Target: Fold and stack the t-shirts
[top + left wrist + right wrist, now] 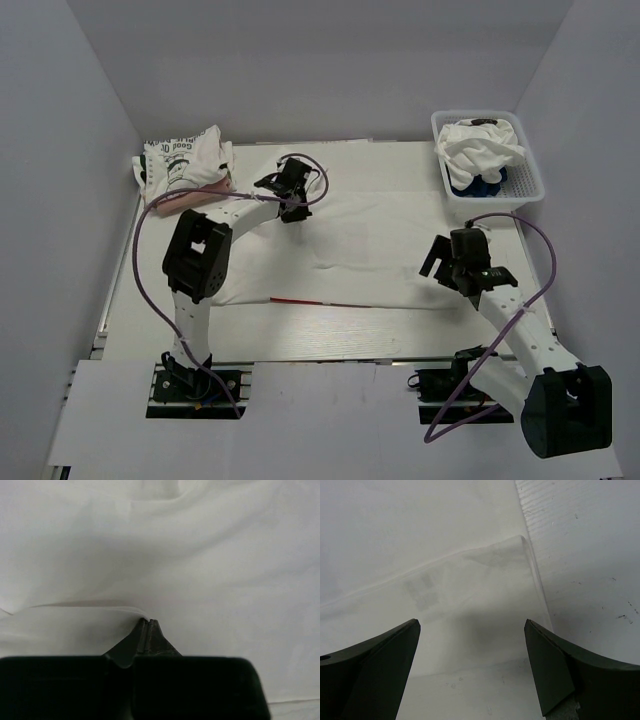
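A white t-shirt lies spread across the middle of the table, with a thin red edge showing at its near side. My left gripper is over its far left part. In the left wrist view the gripper is shut on a raised fold of the white t-shirt. My right gripper hovers open over the shirt's right edge. In the right wrist view the gripper is wide apart and empty above a shirt corner.
Folded t-shirts, white with black lettering on a pinkish one, are stacked at the back left. A white lattice basket at the back right holds a crumpled white shirt and a navy one. Bare table lies right of the shirt.
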`<state>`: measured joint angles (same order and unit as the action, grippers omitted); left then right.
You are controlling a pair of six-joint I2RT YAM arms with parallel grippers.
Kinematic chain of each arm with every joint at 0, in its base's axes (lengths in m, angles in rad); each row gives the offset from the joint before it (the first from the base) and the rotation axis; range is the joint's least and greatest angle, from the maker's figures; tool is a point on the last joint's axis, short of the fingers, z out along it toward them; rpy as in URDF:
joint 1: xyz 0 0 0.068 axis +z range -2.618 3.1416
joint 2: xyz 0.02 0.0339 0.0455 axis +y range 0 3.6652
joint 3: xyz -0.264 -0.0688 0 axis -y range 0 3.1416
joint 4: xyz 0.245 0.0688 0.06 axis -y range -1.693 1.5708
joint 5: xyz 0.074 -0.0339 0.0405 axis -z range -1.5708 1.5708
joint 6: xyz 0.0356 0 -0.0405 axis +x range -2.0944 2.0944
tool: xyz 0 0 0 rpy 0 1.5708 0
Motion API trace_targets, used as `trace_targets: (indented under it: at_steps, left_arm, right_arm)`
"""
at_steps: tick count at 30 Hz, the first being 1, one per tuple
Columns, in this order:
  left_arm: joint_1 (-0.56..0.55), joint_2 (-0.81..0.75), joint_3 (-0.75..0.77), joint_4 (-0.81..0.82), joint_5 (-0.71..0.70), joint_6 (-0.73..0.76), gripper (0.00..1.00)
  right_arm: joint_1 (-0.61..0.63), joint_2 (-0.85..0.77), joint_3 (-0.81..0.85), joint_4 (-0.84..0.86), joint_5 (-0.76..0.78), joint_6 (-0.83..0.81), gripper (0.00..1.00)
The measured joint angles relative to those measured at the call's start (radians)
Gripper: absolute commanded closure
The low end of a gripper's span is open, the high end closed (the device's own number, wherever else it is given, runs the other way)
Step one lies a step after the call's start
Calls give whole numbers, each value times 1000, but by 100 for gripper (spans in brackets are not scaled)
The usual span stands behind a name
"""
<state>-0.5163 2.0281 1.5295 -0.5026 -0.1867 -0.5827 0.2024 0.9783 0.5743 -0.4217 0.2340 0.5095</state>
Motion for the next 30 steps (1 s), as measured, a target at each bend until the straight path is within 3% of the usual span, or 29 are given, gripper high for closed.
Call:
trace_targets:
  at_steps: [4,5,6,7,8,10,16,23,30]
  left_arm:
    - [0,47,37,11,6,25,98]
    - [0,58,49,8,4,28,86]
    - [0,69,64,0,-2,33,53]
    - [0,80,86,-10,-5,43,30]
    - [3,94,115,-29,-13,43,15]
    - [5,111,177,-52,-34,54,0]
    - [22,119,341,-46,-115,139,0]
    - [121,366,810,-84,-86,188,0]
    - [257,485,808,67,13,237,0]
  right_arm:
    - [0,19,0,-3,3,-7,10]
    - [0,26,1,-3,3,-10,10]
    - [0,35,3,-4,3,-13,10]
    - [0,43,6,-5,2,-15,10]
    - [0,53,13,-7,-1,-16,10]
    - [0,77,34,-7,-5,-17,10]
    - [0,143,137,9,-9,-16,10]
    - [8,289,306,30,3,-50,10]
    - [10,411,455,60,45,-99,10]
